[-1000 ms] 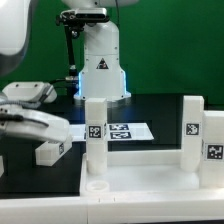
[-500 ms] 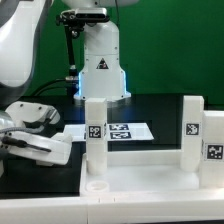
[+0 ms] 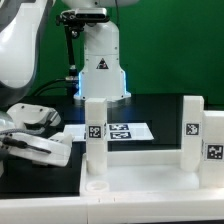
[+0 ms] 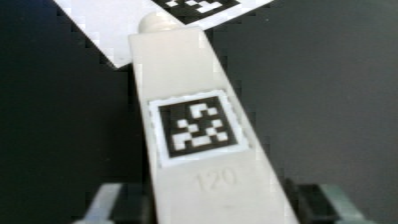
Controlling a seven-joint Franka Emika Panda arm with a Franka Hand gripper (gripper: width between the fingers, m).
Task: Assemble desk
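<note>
One black desk (image 3: 40,185) carries everything, and the white robot arm (image 3: 20,45) reaches down over it from the exterior view's upper left, with its base tower (image 3: 100,60) standing at the back in front of a green wall. Next in size is the tabletop panel (image 3: 150,178), a flat white slab lying across the foreground on the exterior view's right. On it, near its left end, a front leg (image 3: 95,140) stands upright, with a black-and-white tag on its face. At the panel's right end stand a right leg (image 3: 192,135) and, just beside it at the picture's border, an edge leg (image 3: 213,150), both tagged. Behind the panel the marker board (image 3: 128,131) lies flat on the desk. Low on the exterior view's left, the claw (image 3: 30,143) sits down at the desk surface over a lying leg (image 3: 58,152), well apart from the panel. The wrist view shows this lying leg (image 4: 192,120) lengthwise between the two fingers (image 4: 111,203), its tag facing the camera and its round peg (image 4: 160,22) pointing toward a corner of the marker board (image 4: 178,8). The claw (image 4: 214,205) straddles the leg, one finger at each side, but I cannot tell whether the fingers press on it or stand just clear.
</note>
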